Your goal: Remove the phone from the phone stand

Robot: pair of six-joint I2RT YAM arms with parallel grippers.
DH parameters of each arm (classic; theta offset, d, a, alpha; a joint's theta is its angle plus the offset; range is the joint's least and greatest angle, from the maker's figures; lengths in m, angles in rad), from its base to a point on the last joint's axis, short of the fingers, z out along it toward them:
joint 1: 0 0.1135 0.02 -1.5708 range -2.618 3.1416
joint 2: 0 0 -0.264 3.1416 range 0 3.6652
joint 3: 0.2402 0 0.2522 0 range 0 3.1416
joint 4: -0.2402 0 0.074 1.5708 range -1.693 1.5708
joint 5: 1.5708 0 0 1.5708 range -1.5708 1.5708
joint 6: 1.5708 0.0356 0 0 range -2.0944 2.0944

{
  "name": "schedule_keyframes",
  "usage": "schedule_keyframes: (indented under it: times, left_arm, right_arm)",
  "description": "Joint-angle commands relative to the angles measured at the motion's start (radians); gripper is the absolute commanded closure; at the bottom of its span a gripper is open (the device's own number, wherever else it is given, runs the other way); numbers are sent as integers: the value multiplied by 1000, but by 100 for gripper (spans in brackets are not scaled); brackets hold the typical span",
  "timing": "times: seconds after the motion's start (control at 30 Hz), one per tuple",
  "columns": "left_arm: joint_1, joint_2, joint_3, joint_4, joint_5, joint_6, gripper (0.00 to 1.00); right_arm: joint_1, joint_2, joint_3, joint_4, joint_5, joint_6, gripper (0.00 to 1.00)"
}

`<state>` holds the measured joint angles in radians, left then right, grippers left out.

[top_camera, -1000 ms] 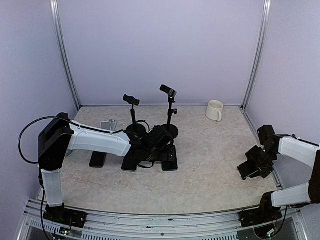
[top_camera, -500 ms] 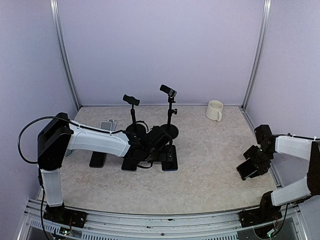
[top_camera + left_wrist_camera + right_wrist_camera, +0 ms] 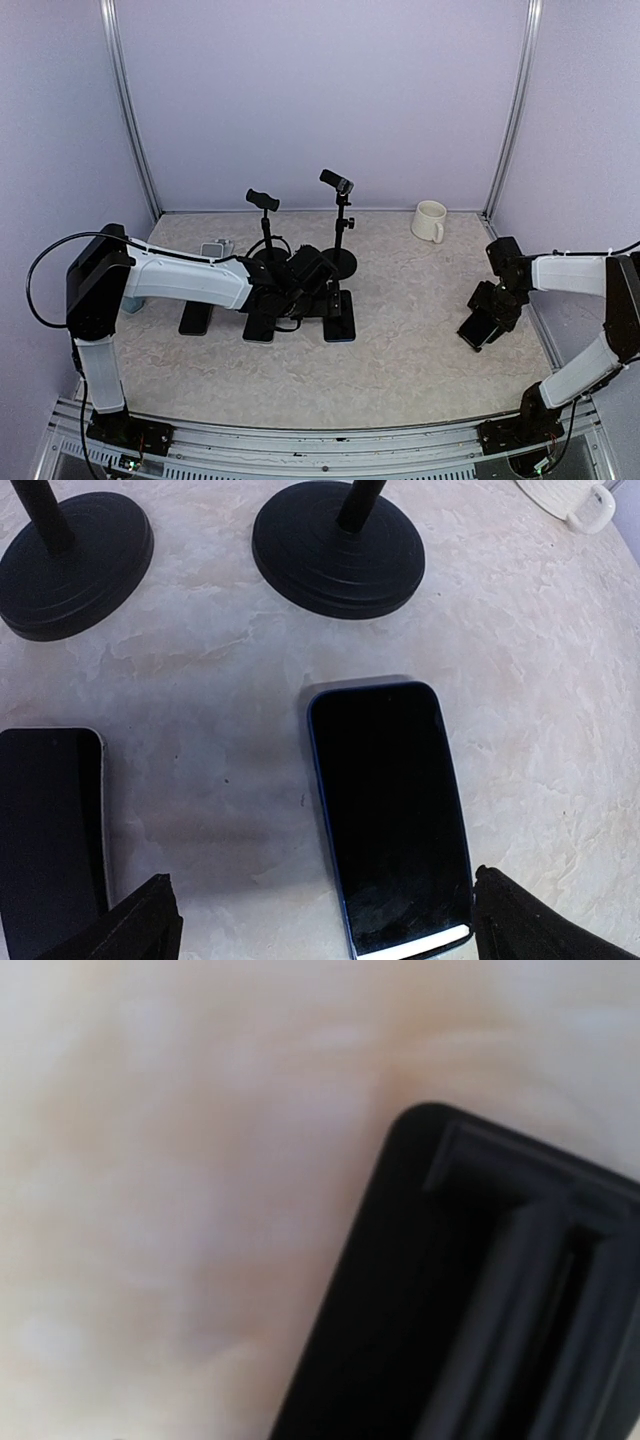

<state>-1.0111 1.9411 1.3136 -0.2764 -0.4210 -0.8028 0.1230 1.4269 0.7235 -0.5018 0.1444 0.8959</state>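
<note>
White arm links (image 3: 190, 282), black joints (image 3: 95, 290), black jaws; cable (image 3: 38, 258) apparently black.

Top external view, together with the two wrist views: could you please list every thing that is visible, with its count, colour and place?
phone stands: 2, black, upright at the back middle of the table, no phone in either clamp
phones: 4, dark, three lying flat in a row in front of the stands, one under the right pincer
mug: 1, white, back right corner
small object: 1, grey, back left beside the stands; too small to identify
table: 1, beige marbled top
left pincer: 1, black, open, above the right-hand phone of the row
right pincer: 1, black, low over the right side of the table; its state is unclear
</note>
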Motion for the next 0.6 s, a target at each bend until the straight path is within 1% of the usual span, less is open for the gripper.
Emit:
schedule_keyframes:
  times: [0.0,0.1,0.3,0.43,0.57]
  left_arm:
    - [6,-49,-32,6,-16,8,1]
    - [8,-64,-43,6,-18,9,1]
    - [9,-84,-52,-1,-25,25,1]
    - [10,-99,-68,2,-26,28,1]
    - [8,-125,-95,19,-18,23,1]
  right_arm:
    - [95,90,57,165,-215,-112,22]
    - [140,149,107,209,-276,-170,24]
    - [237,284,248,230,-343,-315,25]
    - [265,312,273,282,-423,-408,25]
    - [282,323,276,298,-481,-512,26]
